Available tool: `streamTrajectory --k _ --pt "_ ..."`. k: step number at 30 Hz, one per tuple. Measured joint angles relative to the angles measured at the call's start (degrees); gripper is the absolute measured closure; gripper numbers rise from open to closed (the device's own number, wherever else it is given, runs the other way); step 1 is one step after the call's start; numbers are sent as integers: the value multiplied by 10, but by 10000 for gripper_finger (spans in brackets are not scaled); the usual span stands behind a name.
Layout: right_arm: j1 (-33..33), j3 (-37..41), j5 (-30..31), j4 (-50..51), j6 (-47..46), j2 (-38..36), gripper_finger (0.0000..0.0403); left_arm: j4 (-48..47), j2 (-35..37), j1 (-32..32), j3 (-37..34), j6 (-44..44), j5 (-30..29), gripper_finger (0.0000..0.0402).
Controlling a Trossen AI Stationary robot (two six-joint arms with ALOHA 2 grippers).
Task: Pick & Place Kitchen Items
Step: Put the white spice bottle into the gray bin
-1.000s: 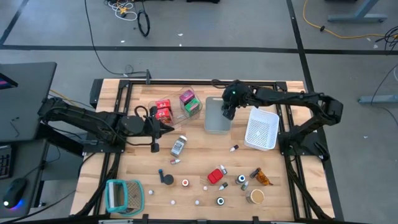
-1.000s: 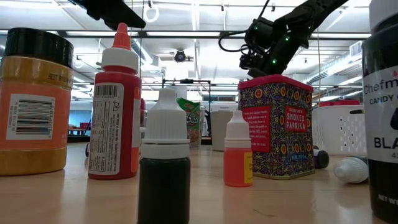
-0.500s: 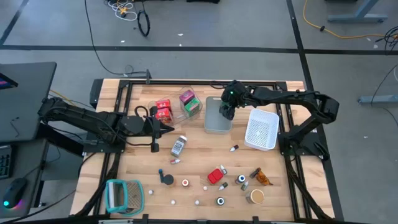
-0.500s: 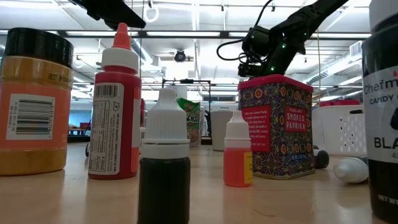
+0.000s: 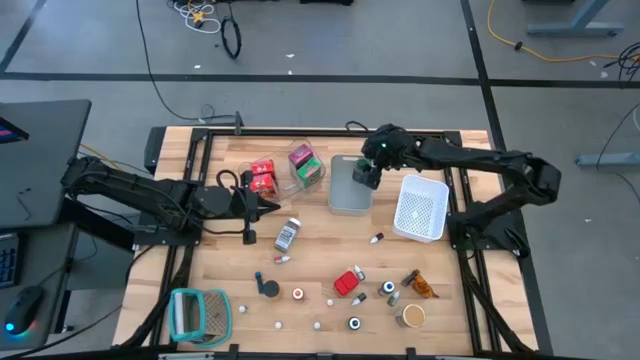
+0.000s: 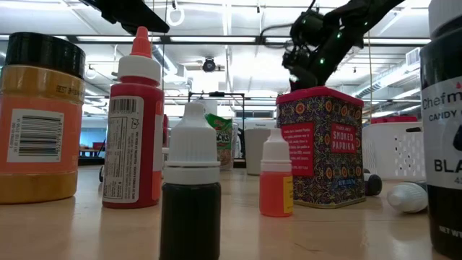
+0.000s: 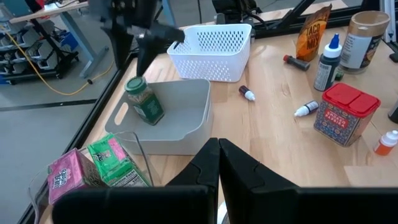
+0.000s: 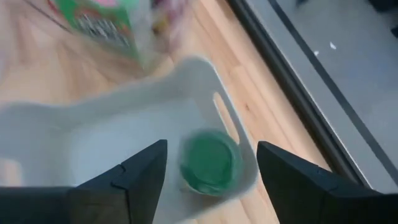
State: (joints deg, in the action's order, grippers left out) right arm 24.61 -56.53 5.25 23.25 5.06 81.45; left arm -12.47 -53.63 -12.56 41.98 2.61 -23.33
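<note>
R gripper [image 8: 211, 163] fingers apart over green-lid jar [image 7: 144, 100] in grey bin [image 7: 186, 127]; jar leans, I reckon it may topple. L fingers [image 7: 219, 163] together.

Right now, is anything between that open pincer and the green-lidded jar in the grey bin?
Nothing visible. The right pincer hangs open directly above the green-lidded jar, which sits alone in the grey bin.

a green-capped spice jar [image 7: 143, 101] lies in the grey plastic bin [image 7: 186, 127] (its far corner), beside the white perforated basket [image 7: 214, 50].
</note>
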Motion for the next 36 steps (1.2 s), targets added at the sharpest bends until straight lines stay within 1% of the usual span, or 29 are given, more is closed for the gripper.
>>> streamTrajectory --k 3,7,10,12,15,18,21,23,25,28,32,34,36 --pt "-20 0 -39 -17 -17 -25 155 -1 0 0 0 -9 2 390" --pt "-51 0 -124 -69 -55 -53 169 -5 0 0 0 -57 22 390" --pt "-78 0 -181 -112 -80 -64 179 -9 0 0 0 -88 26 390" --pt "-99 0 -206 -139 -88 -66 184 -11 0 0 0 -102 41 388" --pt "-133 0 -229 -170 -89 -65 191 -11 0 0 0 -129 68 374" --pt "-171 0 -231 -187 -91 -60 199 -11 0 -4 0 -155 75 351" --pt "-214 0 -224 -193 -86 -60 206 -6 -3 -4 0 -159 56 323" --pt "-244 0 -215 -192 -74 -60 212 7 -13 -4 1 -162 47 305" --pt "-272 0 -203 -194 -48 -62 218 22 -26 -4 1 -168 53 290" --pt "-311 0 -171 -197 -18 -62 228 34 -63 -4 10 -141 66 271" --pt "-346 15 -156 -215 27 -62 237 35 -123 0 35 -101 44 252" --pt "-358 36 -156 -232 32 -63 241 34 -150 5 56 -123 46 246" --pt "-366 65 -156 -265 30 -63 243 7 -172 10 79 -163 62 243"
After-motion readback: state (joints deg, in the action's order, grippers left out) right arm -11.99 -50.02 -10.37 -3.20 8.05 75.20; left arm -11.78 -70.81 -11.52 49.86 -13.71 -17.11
